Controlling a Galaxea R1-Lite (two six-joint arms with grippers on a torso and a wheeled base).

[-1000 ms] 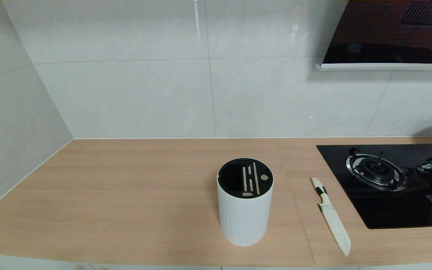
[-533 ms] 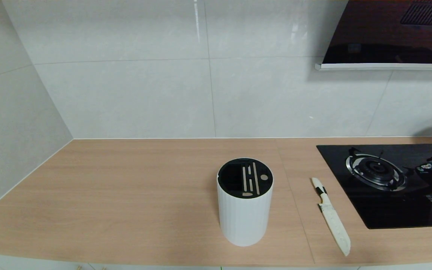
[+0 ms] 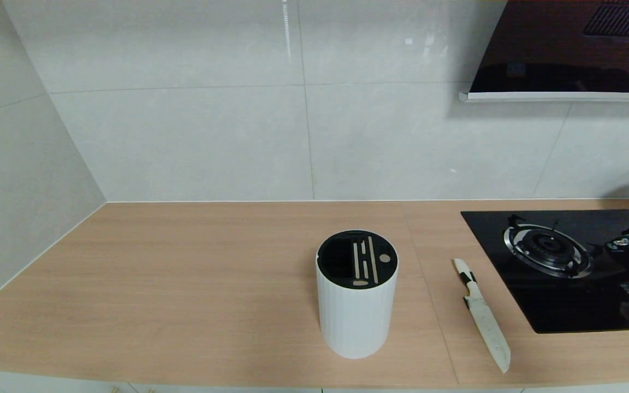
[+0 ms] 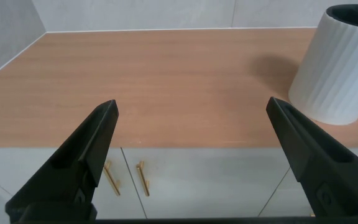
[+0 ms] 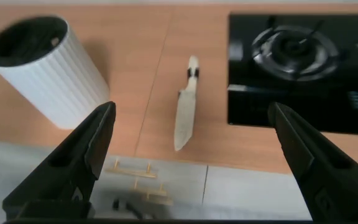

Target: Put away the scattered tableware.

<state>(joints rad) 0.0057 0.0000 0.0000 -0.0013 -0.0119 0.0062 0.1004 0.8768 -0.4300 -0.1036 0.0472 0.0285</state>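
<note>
1. Left pincer [image 4: 191, 107], jaws apart, hangs before the wooden counter [image 3: 183, 284].
2. White ribbed cylindrical holder [image 3: 356, 311] stands mid-counter.
3. Cream-handled white knife [image 3: 484, 319] lies flat just right of it; it could slip from a shallow pinch.
4. Right pincer [image 5: 192, 109], jaws apart, hangs above the knife, not touching.

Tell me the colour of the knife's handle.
The knife handle is cream with a black band, clearest in the head view.

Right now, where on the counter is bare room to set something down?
Widest bare stretch: counter between the side wall and the white holder. Also free behind the holder, up to the back wall. Tight: the strip between holder and knife, and the knife lies close beside the cooktop.
</note>
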